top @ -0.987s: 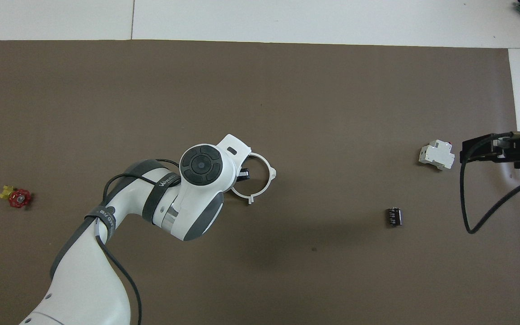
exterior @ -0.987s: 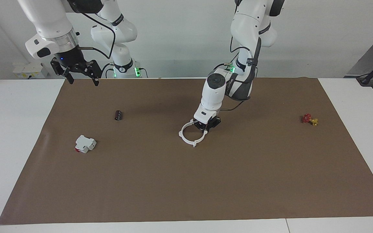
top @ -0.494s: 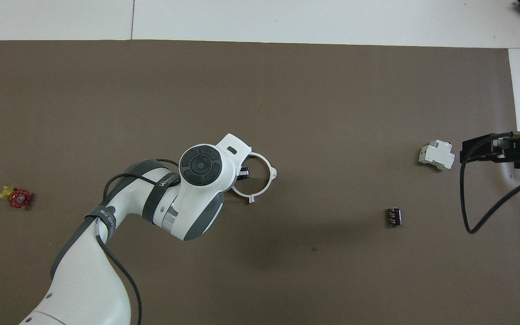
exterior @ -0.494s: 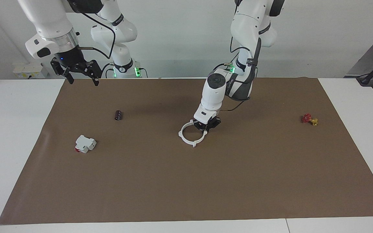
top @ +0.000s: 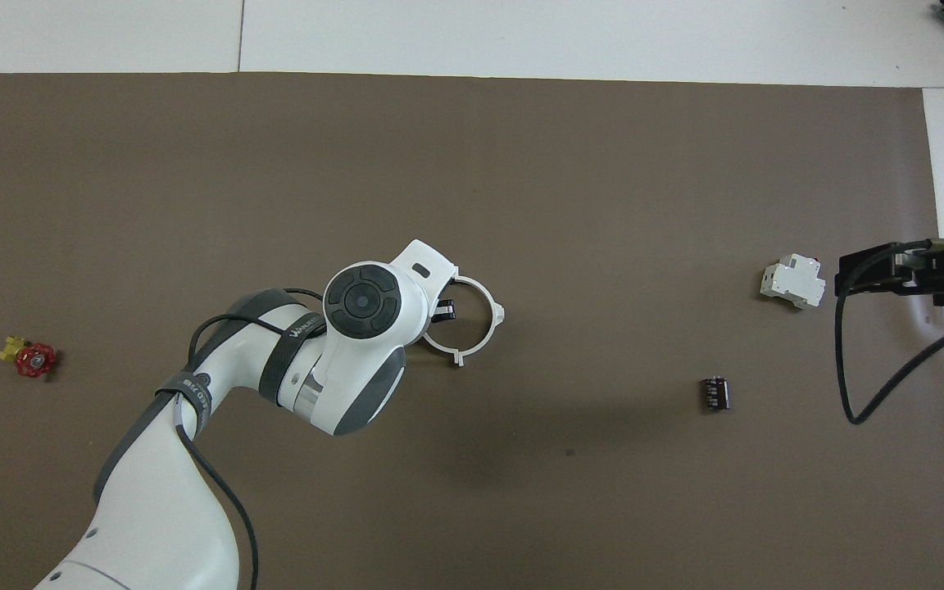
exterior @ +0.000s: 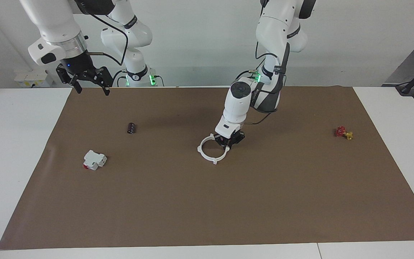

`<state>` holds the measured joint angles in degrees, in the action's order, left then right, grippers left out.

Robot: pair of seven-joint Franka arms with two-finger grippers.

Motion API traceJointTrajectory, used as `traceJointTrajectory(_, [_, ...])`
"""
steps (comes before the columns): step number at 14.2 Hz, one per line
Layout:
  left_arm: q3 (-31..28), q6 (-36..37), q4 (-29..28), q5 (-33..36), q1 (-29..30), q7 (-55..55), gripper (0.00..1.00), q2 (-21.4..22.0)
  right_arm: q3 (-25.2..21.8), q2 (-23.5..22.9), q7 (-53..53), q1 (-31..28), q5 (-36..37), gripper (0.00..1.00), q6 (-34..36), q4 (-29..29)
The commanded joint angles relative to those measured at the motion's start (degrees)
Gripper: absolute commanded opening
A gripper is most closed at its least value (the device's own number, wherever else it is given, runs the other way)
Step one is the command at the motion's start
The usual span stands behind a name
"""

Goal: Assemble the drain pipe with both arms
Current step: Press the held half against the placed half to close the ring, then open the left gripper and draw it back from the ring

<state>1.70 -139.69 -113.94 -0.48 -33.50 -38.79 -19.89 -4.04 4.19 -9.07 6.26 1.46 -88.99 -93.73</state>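
On the bench: a brown mat [exterior: 207,201] covers most of the white bench [exterior: 13,144], and everything lies on the mat.
Left arm: reaches down from its base to the middle of the mat, wrist bent over the ring.
Right arm: waits raised over the mat's corner at its own end of the bench, close to the robots.
Left tool [exterior: 228,141]: low at the mat, at the part of the ring's rim toward the left arm's end; in the overhead view [top: 442,310] its black tips show just inside the rim. Whether the fingers are apart or clamped on the rim, I cannot tell.
Right tool [exterior: 91,87]: hanging in the air with its fingers spread apart, holding nothing; in the overhead view [top: 890,270] it shows at the edge, beside the breaker.
Drain pipe [exterior: 209,153]: one closed white tabbed ring [top: 476,315], lying flat near the mat's centre, extending toward the right arm's end from under the left tool.
White circuit breaker with red end [exterior: 94,160]: toward the right arm's end, well apart from the ring.
Red and yellow valve [exterior: 343,132]: toward the left arm's end, well apart from the ring.
Black cylinder [exterior: 131,127]: nearer to the robots than the breaker.
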Motion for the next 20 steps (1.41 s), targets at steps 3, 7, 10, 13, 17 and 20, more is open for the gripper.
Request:
traceJointTrajectory(3, [-0.2,-0.8,1.5,-1.2,0.0,1.0,0.88,-1.4,0.4,0.8,1.9,-0.7,-0.2,1.0,0.7,-0.3])
traceJointTrajectory(7, [-0.2,1.1,1.7,-1.2,0.0,1.0,1.0,-0.2,0.4,0.8,1.9,-0.7,-0.2,1.0,0.7,-0.3])
traceJointTrajectory(10, [-0.2,6.3,1.3,-1.2,1.9,1.3,1.0,5.9,0.4,0.8,1.9,-0.7,-0.2,1.0,0.7,-0.3])
traceJointTrajectory(13, [-0.4,11.5,0.5,-1.2,6.1,9.1,1.0,10.7,0.4,0.8,1.9,-0.7,-0.2,1.0,0.7,-0.3])
traceJointTrajectory(17, [-0.4,20.1,0.2,-1.2,14.4,21.4,1.0,16.7,0.4,0.8,1.9,-0.7,-0.2,1.0,0.7,-0.3])
traceJointTrajectory(20, [-0.3,21.5,-1.1,-1.2,20.0,29.1,1.0,20.2,0.4,0.8,1.9,-0.7,-0.2,1.0,0.7,-0.3])
